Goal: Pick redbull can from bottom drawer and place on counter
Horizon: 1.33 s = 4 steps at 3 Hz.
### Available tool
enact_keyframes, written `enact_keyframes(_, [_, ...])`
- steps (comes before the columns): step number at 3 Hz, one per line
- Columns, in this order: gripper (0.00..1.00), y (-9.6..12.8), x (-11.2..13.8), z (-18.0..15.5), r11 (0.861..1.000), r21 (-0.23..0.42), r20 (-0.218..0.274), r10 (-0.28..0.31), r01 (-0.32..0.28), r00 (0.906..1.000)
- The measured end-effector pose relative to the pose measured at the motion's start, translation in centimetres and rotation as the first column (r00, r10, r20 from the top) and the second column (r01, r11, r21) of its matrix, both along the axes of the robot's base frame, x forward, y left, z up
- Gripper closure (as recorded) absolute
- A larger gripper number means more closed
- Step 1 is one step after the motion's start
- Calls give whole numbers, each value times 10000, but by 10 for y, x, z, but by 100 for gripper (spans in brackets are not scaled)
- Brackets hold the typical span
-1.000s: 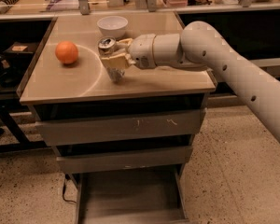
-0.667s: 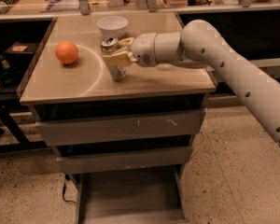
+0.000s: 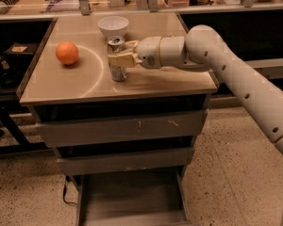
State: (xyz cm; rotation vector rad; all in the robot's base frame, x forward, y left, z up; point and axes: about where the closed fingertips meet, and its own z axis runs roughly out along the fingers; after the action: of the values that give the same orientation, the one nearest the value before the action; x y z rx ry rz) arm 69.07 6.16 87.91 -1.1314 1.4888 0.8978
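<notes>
The redbull can stands upright on the beige counter, just right of the white arc mark. My gripper reaches in from the right at the end of the white arm, and its pale fingers are shut on the can's upper half. The can's base rests on or just above the countertop. The bottom drawer is pulled out below, its grey floor bare.
An orange lies on the counter's left side, and a white bowl sits behind the can. Two upper drawers are closed. A cluttered shelf runs along the back, with speckled floor to the right.
The can and gripper have shifted slightly to the right, and the can stands a little straighter. The grip is unchanged.
</notes>
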Motion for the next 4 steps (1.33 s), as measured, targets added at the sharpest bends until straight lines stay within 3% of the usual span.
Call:
enact_keyframes(1, [81, 0, 0, 0, 10000, 2, -3, 2, -2, 10000])
enact_keyframes(4, [11, 0, 0, 0, 10000, 2, -3, 3, -3, 10000])
